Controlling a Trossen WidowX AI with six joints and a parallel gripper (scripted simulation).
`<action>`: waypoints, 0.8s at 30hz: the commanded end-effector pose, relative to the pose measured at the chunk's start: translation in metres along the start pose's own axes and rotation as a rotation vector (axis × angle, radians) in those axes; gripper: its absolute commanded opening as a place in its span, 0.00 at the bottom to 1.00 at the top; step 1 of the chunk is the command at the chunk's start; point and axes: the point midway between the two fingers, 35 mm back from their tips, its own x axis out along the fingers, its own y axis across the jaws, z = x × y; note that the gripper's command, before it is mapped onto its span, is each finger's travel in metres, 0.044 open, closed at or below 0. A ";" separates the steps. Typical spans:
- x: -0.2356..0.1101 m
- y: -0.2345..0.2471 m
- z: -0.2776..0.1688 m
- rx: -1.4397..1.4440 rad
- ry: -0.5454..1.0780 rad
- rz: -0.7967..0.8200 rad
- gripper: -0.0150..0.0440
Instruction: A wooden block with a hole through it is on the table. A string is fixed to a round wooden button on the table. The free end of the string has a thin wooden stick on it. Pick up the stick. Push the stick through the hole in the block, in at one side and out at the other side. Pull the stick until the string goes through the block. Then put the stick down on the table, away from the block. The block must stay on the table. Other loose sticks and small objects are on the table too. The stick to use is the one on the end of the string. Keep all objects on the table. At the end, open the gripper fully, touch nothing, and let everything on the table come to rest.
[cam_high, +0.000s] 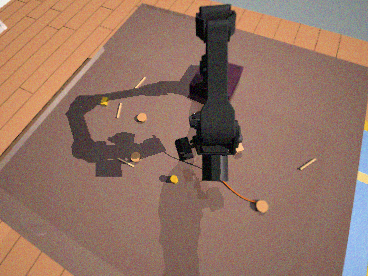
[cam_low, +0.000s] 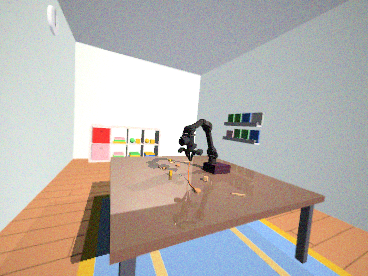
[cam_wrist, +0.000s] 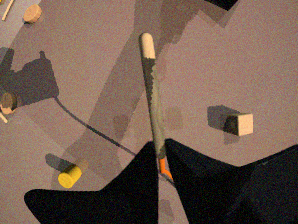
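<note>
My gripper (cam_wrist: 158, 145) (cam_high: 214, 171) (cam_low: 189, 151) is shut on the thin wooden stick (cam_wrist: 150, 86) and holds it above the table, with its free tip pointing back toward my base. The orange string (cam_high: 236, 193) (cam_wrist: 164, 167) (cam_low: 188, 171) runs from the held end of the stick down to the round wooden button (cam_high: 261, 205) (cam_low: 196, 190) on the table. The small wooden block (cam_wrist: 240, 124) (cam_high: 240, 148) (cam_low: 205, 178) lies on the table to the right of the stick, its shaded side showing in the wrist view. The arm mostly hides it in the top view.
Loose sticks (cam_high: 307, 164) (cam_high: 119, 110) (cam_high: 141, 82) lie scattered. Two wooden discs (cam_high: 141, 117) (cam_high: 135, 156) and two yellow pieces (cam_high: 174, 178) (cam_high: 104, 101) (cam_wrist: 68, 177) lie on the left. The purple arm base (cam_high: 235, 75) stands at the back.
</note>
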 end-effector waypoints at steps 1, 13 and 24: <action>-0.005 -0.001 -0.003 0.003 -0.018 0.006 0.25; -0.019 -0.009 -0.007 0.003 -0.064 0.015 0.25; -0.020 -0.009 -0.007 -0.220 -0.069 0.005 0.25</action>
